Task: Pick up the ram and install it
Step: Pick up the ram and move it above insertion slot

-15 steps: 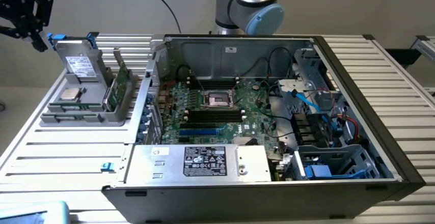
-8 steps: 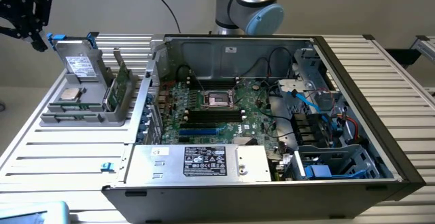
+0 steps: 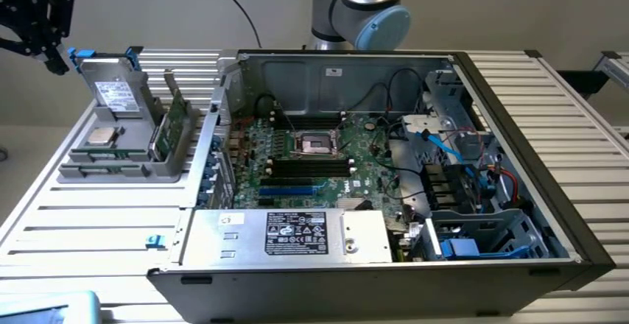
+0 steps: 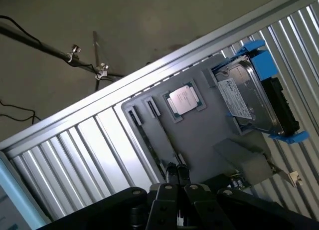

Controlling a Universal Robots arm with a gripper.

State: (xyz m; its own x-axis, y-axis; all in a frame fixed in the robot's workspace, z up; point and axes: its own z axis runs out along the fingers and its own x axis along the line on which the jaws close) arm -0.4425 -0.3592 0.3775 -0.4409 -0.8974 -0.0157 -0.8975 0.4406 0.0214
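Green ram upright in grey holder, 9 o'clock of PC case; gripper fingers together, empty; pickup & install pending.

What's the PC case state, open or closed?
Open: the case has no cover on top, and the motherboard inside lies exposed.

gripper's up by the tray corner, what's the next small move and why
Probably slide the gripper toward the exterior view's right until it is above the ram. It hangs shut and empty beyond the grey tray's far corner, near the hard drive, while the ram stands on edge along the tray's front side, untouched.
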